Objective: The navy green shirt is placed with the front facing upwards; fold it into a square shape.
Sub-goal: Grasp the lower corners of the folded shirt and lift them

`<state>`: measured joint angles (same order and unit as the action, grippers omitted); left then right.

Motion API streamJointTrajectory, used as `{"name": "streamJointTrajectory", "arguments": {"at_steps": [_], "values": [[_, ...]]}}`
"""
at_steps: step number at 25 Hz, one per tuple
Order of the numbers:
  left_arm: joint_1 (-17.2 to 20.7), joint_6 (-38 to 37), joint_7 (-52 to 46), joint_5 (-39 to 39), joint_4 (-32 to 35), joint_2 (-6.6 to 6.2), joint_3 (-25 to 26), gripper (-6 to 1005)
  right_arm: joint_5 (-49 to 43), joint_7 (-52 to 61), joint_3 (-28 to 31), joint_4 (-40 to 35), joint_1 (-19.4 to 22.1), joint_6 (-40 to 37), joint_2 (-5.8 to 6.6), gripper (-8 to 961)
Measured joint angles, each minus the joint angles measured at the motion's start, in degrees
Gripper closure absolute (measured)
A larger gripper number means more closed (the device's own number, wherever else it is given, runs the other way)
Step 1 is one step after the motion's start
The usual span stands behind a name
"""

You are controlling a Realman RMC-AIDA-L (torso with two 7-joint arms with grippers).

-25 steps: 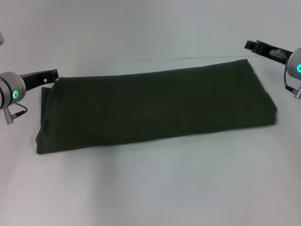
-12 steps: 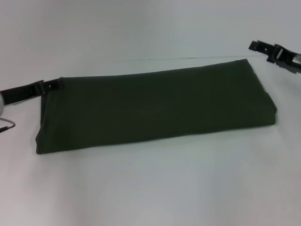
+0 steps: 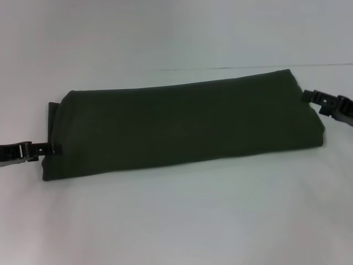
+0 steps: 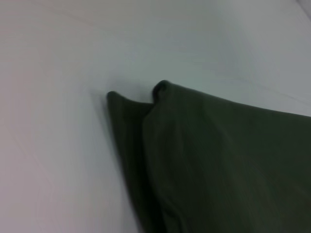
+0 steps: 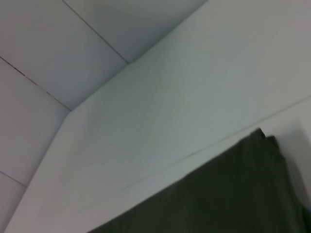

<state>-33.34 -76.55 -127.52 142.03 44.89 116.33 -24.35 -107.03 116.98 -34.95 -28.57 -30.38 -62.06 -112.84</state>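
Navy green shirt lies flat on white table, already folded into long strip, no words showing. You see left gripper at strip's left end, right gripper at right end. Both look empty; can't tell how wide jaws stand. Still to do, by my guess: fold strip across to make square

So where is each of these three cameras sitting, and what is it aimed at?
Head view: from the robot's head, looking down at the folded navy green shirt on the white table; left hand and right hand show at its ends.
Left wrist view: on the left arm, facing the shirt's layered end; no hand shows.
Right wrist view: on the right arm, facing the shirt's far corner; no hand shows.
Shared: the shirt and table.
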Motion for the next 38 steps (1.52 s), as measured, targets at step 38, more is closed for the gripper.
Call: {"name": "streamJointTrajectory", "arguments": {"at_steps": [38], "values": [[0.29, 3.94, -0.25, 0.54, -3.08, 1.07, -3.47, 256, -0.10, -1.70, -0.83, 0.45, 0.49, -0.22, -1.32, 6]]}}
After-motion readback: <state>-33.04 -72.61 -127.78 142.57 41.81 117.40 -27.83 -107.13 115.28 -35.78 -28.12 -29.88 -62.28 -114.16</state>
